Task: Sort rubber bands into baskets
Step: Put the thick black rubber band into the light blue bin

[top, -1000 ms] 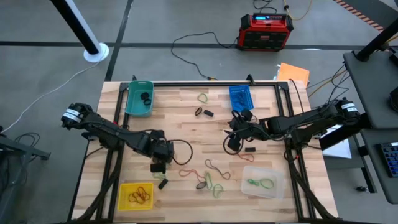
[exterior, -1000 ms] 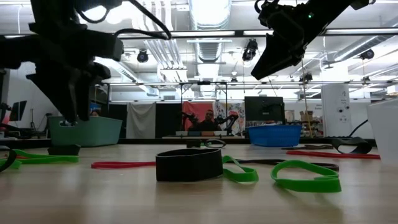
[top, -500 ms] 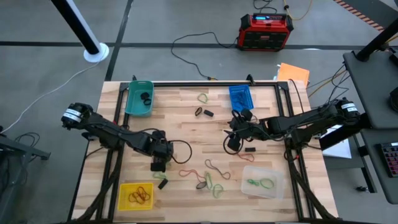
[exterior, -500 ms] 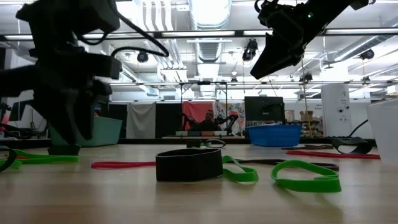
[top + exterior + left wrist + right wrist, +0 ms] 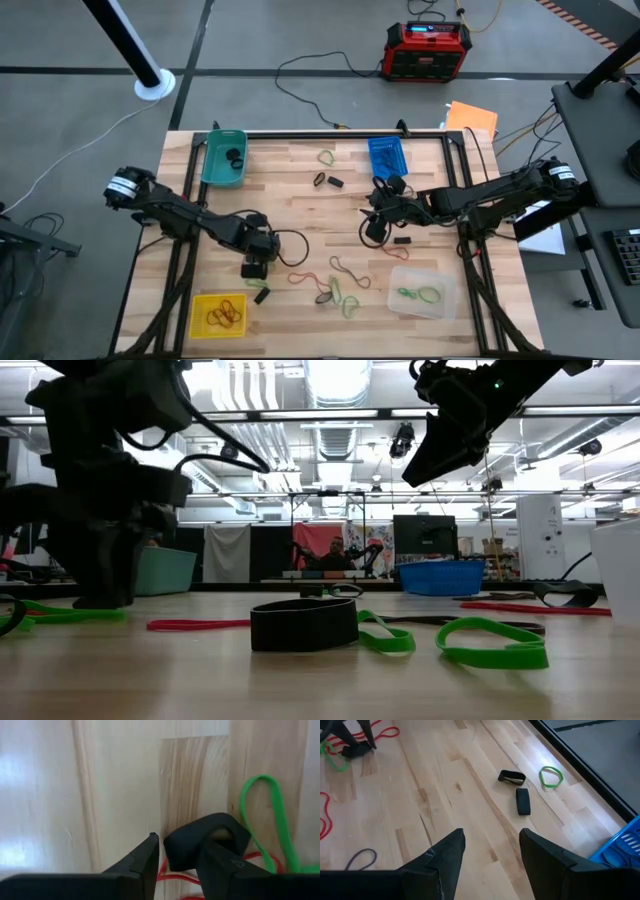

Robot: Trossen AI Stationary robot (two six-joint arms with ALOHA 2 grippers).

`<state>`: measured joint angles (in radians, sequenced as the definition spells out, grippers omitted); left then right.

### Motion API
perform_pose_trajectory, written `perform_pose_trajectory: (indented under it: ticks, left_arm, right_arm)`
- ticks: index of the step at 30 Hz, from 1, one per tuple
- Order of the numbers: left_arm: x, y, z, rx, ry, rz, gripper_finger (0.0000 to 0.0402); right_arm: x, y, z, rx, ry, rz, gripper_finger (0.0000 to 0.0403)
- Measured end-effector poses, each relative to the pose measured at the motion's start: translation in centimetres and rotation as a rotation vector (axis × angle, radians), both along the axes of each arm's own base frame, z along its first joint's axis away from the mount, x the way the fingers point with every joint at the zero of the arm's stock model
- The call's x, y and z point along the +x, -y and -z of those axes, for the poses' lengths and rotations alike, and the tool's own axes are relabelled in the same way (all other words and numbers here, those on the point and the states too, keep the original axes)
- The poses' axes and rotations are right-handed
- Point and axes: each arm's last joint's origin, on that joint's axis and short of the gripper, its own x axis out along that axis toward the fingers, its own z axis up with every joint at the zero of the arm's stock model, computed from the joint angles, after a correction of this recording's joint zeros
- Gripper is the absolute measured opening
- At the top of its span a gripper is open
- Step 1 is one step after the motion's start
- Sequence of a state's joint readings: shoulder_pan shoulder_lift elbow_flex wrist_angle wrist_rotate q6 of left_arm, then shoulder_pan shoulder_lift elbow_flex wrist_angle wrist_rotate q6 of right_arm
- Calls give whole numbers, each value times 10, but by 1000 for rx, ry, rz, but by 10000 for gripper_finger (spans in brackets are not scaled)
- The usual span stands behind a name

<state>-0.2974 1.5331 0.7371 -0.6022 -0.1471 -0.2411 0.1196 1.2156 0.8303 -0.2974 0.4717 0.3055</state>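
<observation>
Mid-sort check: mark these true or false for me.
1. The yellow basket holds red bands. True.
2. The clear basket holds blue bands. False: a green band lies in it.
3. The left end effector is down at a black band. True.
4. The right end effector grips a band. False: it is open and empty.
5. The teal basket is empty. False: black bands lie in it.
</observation>
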Motion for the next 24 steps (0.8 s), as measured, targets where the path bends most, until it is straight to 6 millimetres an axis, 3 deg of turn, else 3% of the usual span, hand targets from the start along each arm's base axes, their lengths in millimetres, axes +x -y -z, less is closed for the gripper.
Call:
perform_pose_trajectory:
  ticks: [6,12,19,24]
  left_arm:
    - [5,2,1,13,-9,59,74]
    - [6,1,-1,22,4,100,6]
    - [2,-1,-17,36,57,97,1]
    - [-6,-21,-40,150,130,28,0]
  right_arm:
    - [0,0,0,1,0,1,185]
    - [0,0,0,10,5,9,185]
    - [0,0,0,11,5,10,185]
    - [0,0,0,11,5,10,185]
